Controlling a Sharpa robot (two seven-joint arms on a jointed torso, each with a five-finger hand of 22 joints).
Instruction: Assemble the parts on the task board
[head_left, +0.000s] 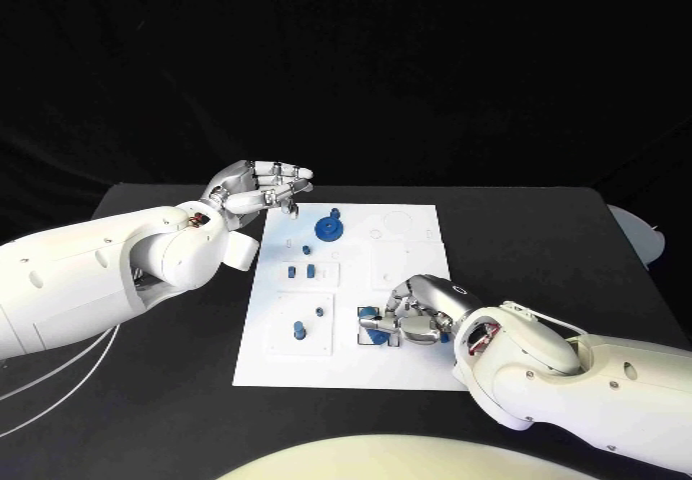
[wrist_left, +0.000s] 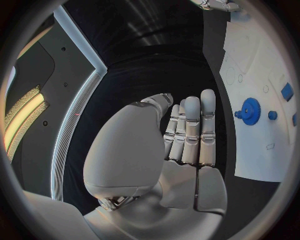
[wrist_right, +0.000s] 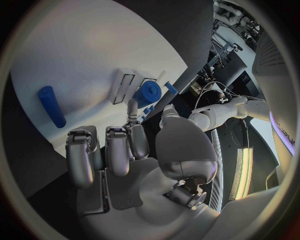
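Left hand (head_left: 264, 188) raised off the table (head_left: 173, 400) just past the task board (head_left: 404, 370)'s far left corner, fingers loosely apart and partly curled, nothing in them. Seen closer in the left wrist view (wrist_left: 187, 135): fingers straight and side by side, thumb alongside, palm bare, black table beneath and the board off to one side.

On the board's far end, a blue gear (head_left: 330, 230) with a stub (head_left: 336, 212) beyond it; the left wrist view adds the gear's toothed rim (wrist_left: 250, 110) and a small round blue peg (wrist_left: 272, 115) just beside it. Nearer the middle, two short blue pegs (head_left: 299, 270) standing side by side in a recessed block. Nearer still, a blue cylinder (head_left: 300, 330) in a rectangular tray, and a small blue knob (head_left: 319, 312) close by.

Right hand (head_left: 415, 313) low over the board's near right part, fingers curled down around a blue piece (head_left: 378, 338); cannot tell whether held or merely touched. From the right wrist view (wrist_right: 125, 150): fingers bent, narrowly spaced, a blue piece visible between index fingertip and thumb. Also there, a long blue cylinder (wrist_right: 51, 106) lying flat on the white board, long axis running away from the fingertips.
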